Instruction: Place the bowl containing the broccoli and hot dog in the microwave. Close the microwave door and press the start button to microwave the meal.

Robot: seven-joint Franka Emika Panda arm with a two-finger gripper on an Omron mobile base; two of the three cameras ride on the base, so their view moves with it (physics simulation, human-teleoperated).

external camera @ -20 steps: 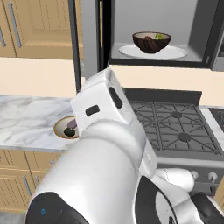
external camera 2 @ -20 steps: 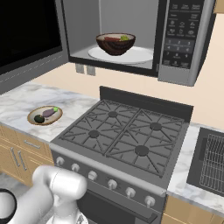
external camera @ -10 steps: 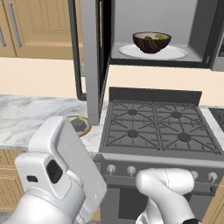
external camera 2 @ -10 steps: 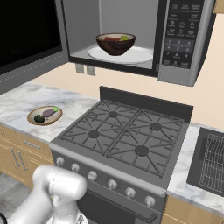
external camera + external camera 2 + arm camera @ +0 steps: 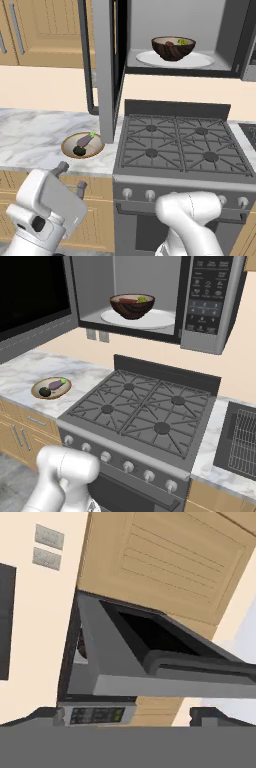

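The dark-brown bowl (image 5: 173, 48) (image 5: 132, 306) sits on the white turntable plate (image 5: 200, 61) inside the open microwave (image 5: 207, 301). In it lie the reddish hot dog (image 5: 127, 300) and the yellow-green broccoli (image 5: 143, 299) (image 5: 184, 42). The microwave door (image 5: 102, 70) (image 5: 35, 311) (image 5: 150, 657) stands swung out to the left, edge-on in the left base view. My gripper (image 5: 71, 178) (image 5: 127, 716) is low at the left in the left base view, but well above the counter, near the microwave's height. It points upward and is open, holding nothing.
A light-tan bowl with an eggplant (image 5: 83, 144) (image 5: 51, 388) rests on the marble counter (image 5: 30, 140) left of the stove (image 5: 182, 145). Wooden cabinets (image 5: 45, 30) hang above the counter. A dark rack (image 5: 242, 436) lies right of the stove.
My arm has swung down and to the left, out from in front of the left base camera, to low in its view but still well above the counter. The bowl stays in the microwave and the door stays open.
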